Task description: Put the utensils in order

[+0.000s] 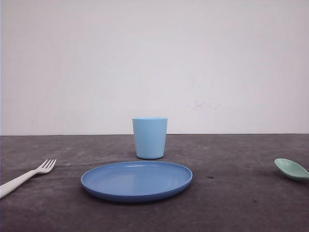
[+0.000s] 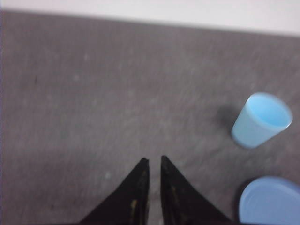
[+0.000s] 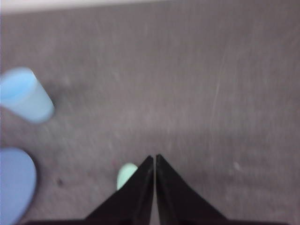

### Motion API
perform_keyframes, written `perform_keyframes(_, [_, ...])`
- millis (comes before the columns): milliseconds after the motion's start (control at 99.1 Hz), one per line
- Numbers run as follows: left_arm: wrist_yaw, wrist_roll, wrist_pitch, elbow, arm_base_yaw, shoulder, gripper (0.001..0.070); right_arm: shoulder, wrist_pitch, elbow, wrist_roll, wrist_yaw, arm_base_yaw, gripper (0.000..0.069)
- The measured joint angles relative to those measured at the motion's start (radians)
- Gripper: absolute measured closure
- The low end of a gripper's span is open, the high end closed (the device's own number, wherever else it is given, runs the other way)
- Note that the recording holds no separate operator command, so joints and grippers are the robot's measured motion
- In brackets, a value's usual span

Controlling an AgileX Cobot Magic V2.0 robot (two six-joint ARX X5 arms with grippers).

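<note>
Tools, left (image 2: 153, 161) and right (image 3: 154, 159), hover clenched, grasping nothing, above the table (image 1: 231, 203).

The front view's edges cut off the fork's (image 1: 26, 176) handle and the spoon's (image 1: 291, 169) handle.

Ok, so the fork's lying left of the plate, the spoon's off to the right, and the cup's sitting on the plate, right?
Not quite. In the front view the cup stands on the table behind the plate, not on it. The fork on the left and spoon on the right are as you say.
</note>
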Motion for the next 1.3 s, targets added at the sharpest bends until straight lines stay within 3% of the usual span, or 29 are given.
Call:
perform_keyframes(151, [-0.029,0.004,-0.009,0.0,-0.01,0.068,0.0691,0.109,-0.048,0.0,-0.023,0.063,0.005,0.0682])
perform_keyframes(535, [-0.037,0.026,-0.056,0.0,-0.014,0.085,0.0673,0.209,-0.053,0.0,-0.05,0.067,0.005,0.067])
perform_keyframes(605, [-0.036,0.026,-0.065,0.0,-0.014,0.085,0.0585,0.208,-0.053,0.0,-0.051,0.067,0.005,0.058])
perform_keyframes(747, [-0.034,0.026,-0.082,0.0,-0.014,0.085,0.0296,0.208,-0.053,0.0,-0.051,0.066,0.005,0.0253])
perform_keyframes(817, [-0.017,0.026,-0.082,0.0,-0.014,0.085,0.0224,0.209,-0.054,0.0,-0.051,0.066,0.005,0.0162])
perform_keyframes(999, [0.041,0.0,-0.095,0.0,-0.031,0.109,0.0188,0.209,-0.057,0.0,-0.051,0.064,0.005,0.0012])
perform_keyframes(1301, [0.057,-0.053,-0.114,0.0,-0.141,0.272,0.019,0.208,-0.064,0.0,-0.051,0.063,0.005,0.0011])
